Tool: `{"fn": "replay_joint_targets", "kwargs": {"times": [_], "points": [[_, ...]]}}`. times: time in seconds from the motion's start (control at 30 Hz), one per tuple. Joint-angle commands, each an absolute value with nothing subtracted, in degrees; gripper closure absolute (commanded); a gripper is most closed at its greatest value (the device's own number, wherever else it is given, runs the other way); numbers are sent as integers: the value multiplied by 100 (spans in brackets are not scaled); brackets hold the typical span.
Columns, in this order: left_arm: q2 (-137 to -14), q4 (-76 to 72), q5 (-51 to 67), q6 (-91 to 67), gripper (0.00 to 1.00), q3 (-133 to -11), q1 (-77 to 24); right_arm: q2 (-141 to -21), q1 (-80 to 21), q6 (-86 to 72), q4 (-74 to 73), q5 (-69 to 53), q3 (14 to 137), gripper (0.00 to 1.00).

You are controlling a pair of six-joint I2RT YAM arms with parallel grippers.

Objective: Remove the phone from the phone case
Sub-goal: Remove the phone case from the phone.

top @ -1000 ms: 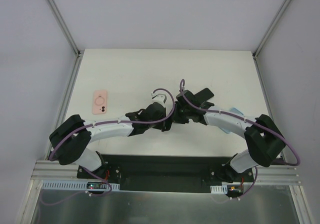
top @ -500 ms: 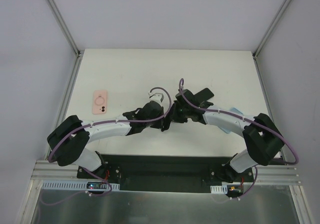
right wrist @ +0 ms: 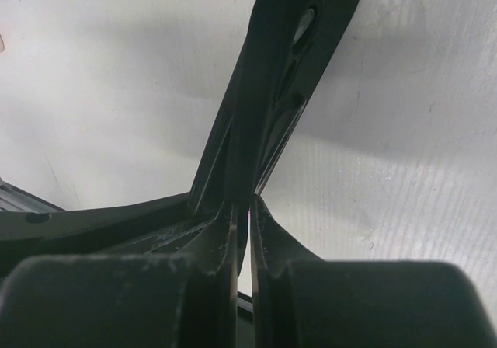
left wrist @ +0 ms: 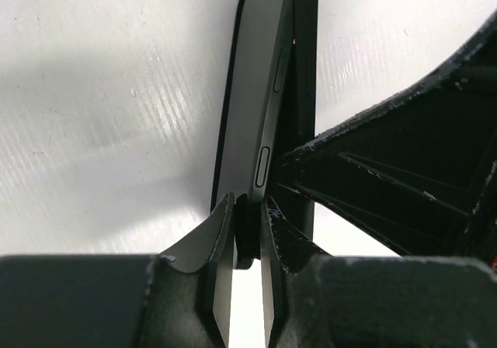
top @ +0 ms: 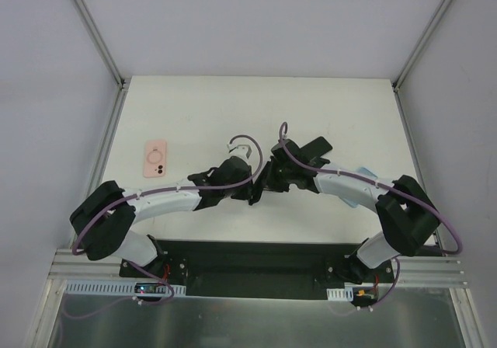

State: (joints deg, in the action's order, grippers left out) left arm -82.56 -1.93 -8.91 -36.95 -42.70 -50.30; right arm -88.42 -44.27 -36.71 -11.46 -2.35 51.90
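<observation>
In the left wrist view a dark phone (left wrist: 252,107) stands edge-on with its side buttons showing. My left gripper (left wrist: 247,231) is shut on its lower end. Right behind it is the black phone case (left wrist: 304,92), partly peeled away from the phone. In the right wrist view my right gripper (right wrist: 247,216) is shut on the case (right wrist: 279,92), whose camera opening shows at the top. In the top view the left gripper (top: 253,193) and right gripper (top: 265,183) meet at the table's middle, and the phone and case are mostly hidden between them.
A pink phone case or phone (top: 155,160) lies flat at the left of the white table (top: 194,115). A light blue object (top: 363,172) peeks out from behind the right arm. Metal frame rails run along both sides of the table.
My left wrist has drawn slightly to the left and the right gripper has followed a little. Both grippers stay shut on their holds.
</observation>
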Motion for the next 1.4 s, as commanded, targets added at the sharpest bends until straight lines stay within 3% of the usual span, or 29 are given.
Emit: {"fn": "replay_joint_targets", "kwargs": {"times": [0.0,0.3,1.03,1.37], "points": [[-7972,1679,-2707,-3709,100,-4078,-4956,-9062,-4298,-3743,-3446,431,4632,93],[-8077,1740,-2769,-4122,100,-4061,-5326,-9140,-4412,-4025,-3217,150,4763,73],[-8481,1732,-2760,-4228,100,-4227,-5493,-9378,-5510,-4324,-3595,237,5510,73],[-8403,1732,-2760,-4219,100,-4245,-5493,-10519,-5713,-4623,-3138,53,5493,73]]}}
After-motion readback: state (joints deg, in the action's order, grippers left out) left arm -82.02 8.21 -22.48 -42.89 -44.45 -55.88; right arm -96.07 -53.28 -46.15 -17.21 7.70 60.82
